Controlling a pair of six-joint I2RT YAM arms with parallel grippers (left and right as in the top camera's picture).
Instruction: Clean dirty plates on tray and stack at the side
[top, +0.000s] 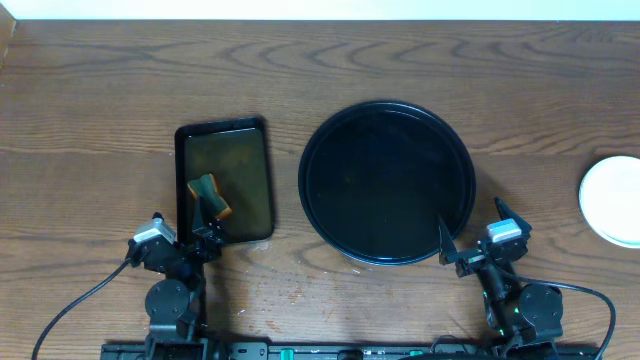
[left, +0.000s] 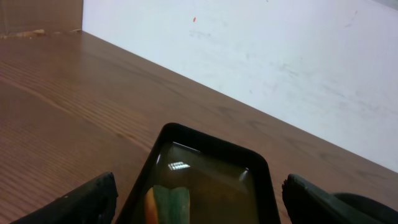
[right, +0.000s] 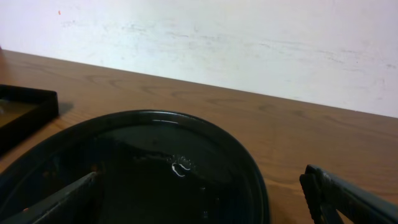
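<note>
The large round black tray (top: 388, 182) sits mid-table with nothing on it; it also fills the lower left of the right wrist view (right: 186, 124). A pale plate (top: 615, 200) lies at the right edge of the table, partly cut off. My left gripper (top: 187, 222) is open and empty at the near end of the small rectangular tray, its fingers spread wide in the left wrist view (left: 199, 208). My right gripper (top: 472, 235) is open and empty at the near right rim of the round tray, also seen in the right wrist view (right: 205, 202).
A small black rectangular tray (top: 224, 180) holds murky liquid and a green and orange sponge (top: 208, 194), also seen in the left wrist view (left: 165, 205). A white wall (left: 261, 56) runs along the table's far edge.
</note>
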